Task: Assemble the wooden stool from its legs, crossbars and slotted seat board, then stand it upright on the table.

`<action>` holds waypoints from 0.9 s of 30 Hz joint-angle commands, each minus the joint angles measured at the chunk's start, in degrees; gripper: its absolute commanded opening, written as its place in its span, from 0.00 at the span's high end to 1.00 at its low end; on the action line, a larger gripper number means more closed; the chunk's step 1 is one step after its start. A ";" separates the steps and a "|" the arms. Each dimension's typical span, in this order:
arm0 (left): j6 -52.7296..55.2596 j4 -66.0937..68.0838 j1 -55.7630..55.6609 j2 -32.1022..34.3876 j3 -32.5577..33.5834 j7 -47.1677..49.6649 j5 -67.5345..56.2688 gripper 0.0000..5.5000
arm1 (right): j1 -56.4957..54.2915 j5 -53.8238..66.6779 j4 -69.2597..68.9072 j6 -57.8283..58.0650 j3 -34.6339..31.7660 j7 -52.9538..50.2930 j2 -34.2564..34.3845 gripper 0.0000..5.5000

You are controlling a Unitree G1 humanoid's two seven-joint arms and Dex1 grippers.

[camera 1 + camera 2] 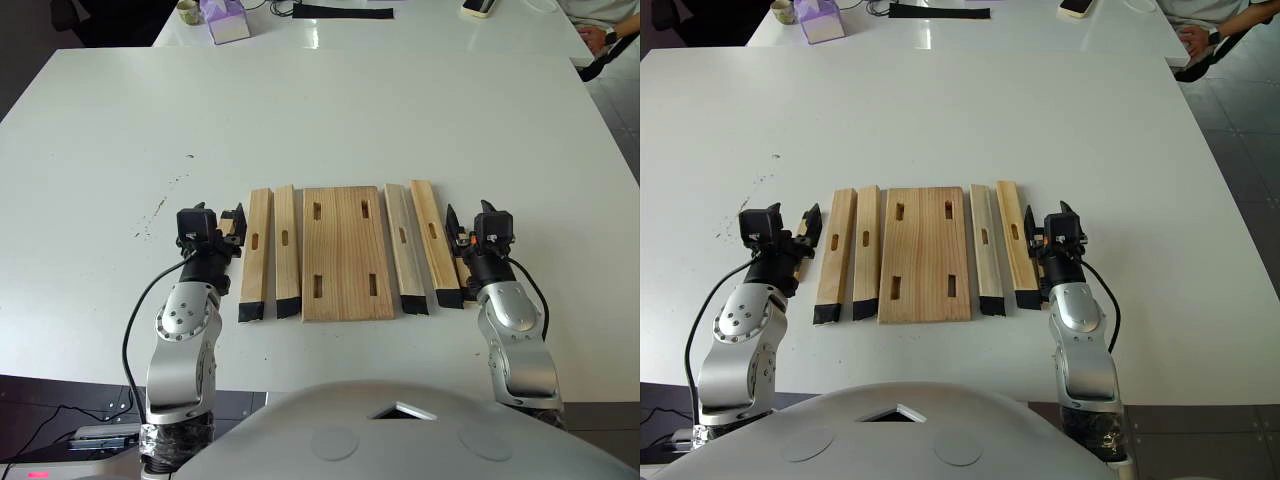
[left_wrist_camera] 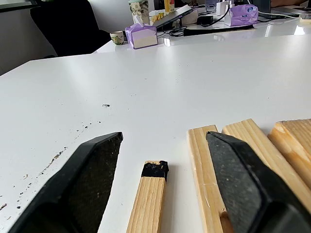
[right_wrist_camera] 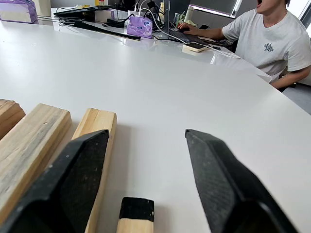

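on the table [image 1: 350, 120] we see seat board [image 1: 345, 252], legs [image 1: 258, 255], crossbars [image 2: 148, 204] all unjoined; left gripper [image 2: 165, 138] and right gripper [image 3: 146, 133] gape empty.

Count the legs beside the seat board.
4: left outer leg, left inner leg, then seat board, right inner leg, right outer leg. None apparently hidden.

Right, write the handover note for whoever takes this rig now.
Claws: the left claw is open, low over the table, its fingers either side of a thin crossbar, not gripping. The right claw is open, likewise over a second crossbar.
Parts: the seat board lies flat in the middle, with the left legs and right legs, two each, flat beside it.
Done: nothing joined.
Left: the whole assembly, then stand the stool up.
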 commanded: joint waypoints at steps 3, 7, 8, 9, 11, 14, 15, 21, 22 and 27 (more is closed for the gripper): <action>-0.06 1.28 -0.90 0.47 0.51 0.49 1.00 0.42 | -1.59 -0.71 0.71 0.29 -0.66 -0.24 -0.65 0.47; -0.38 1.80 -1.38 0.72 0.47 0.59 1.58 0.42 | -2.08 -2.06 1.34 -0.31 -0.62 -0.65 -1.23 0.47; -0.38 1.88 -1.53 0.72 0.47 0.55 1.68 0.42 | -2.08 -2.02 1.43 -0.43 -0.78 -0.67 -1.31 0.47; -0.40 1.94 -1.64 0.73 0.48 0.52 1.77 0.42 | -2.04 -2.06 1.46 -0.50 -0.84 -0.71 -1.36 0.47; -0.87 2.06 -1.83 1.22 0.30 0.50 2.62 0.42 | -1.88 -2.22 1.43 -0.65 -0.87 -0.80 -1.36 0.47; -1.53 2.32 -1.89 1.82 -0.13 0.85 4.49 0.42 | -1.79 -2.65 1.31 -0.73 -0.57 -0.84 -1.26 0.47; -1.67 2.45 -1.89 1.78 -0.17 0.85 4.81 0.42 | -1.73 -2.80 1.25 -0.78 -0.43 -0.84 -1.22 0.47; -1.82 2.65 -2.14 1.42 -0.19 0.65 5.41 0.42 | -1.79 -3.19 1.48 -1.13 -0.18 -0.79 -1.24 0.47; -1.79 2.62 -2.13 1.39 -0.16 0.61 5.39 0.42 | -1.77 -3.22 1.49 -1.20 -0.18 -0.80 -1.23 0.47; -1.37 2.22 -1.84 1.39 0.05 0.20 4.94 0.42 | -1.08 -3.42 1.24 -1.49 0.13 -0.89 -0.97 0.47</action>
